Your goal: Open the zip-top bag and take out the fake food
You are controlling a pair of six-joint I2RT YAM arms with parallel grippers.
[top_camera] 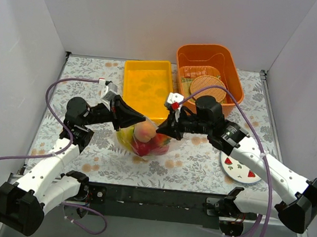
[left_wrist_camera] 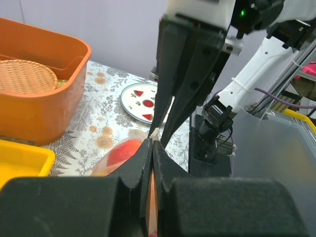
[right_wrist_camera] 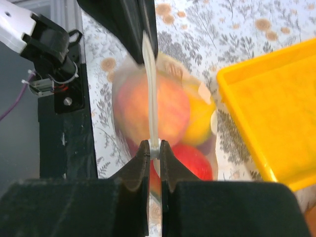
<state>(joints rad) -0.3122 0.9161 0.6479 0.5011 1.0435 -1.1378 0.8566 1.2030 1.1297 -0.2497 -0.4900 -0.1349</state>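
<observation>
The clear zip-top bag (top_camera: 144,142) hangs between my two grippers over the table's middle, its zip strip pulled taut. Inside it lies the fake food (top_camera: 144,133): a peach, a yellow piece and red pieces, also seen in the right wrist view (right_wrist_camera: 165,106). My left gripper (top_camera: 141,118) is shut on the strip's left end; its closed fingertips show in the left wrist view (left_wrist_camera: 152,144). My right gripper (top_camera: 160,132) is shut partway along the strip. The bag's bottom rests on or just above the cloth.
A yellow tray (top_camera: 147,86) stands just behind the bag. An orange bin (top_camera: 208,70) with a tan woven disc (top_camera: 209,89) is at the back right. A white plate with red marks (top_camera: 240,169) lies at the right, under the right arm.
</observation>
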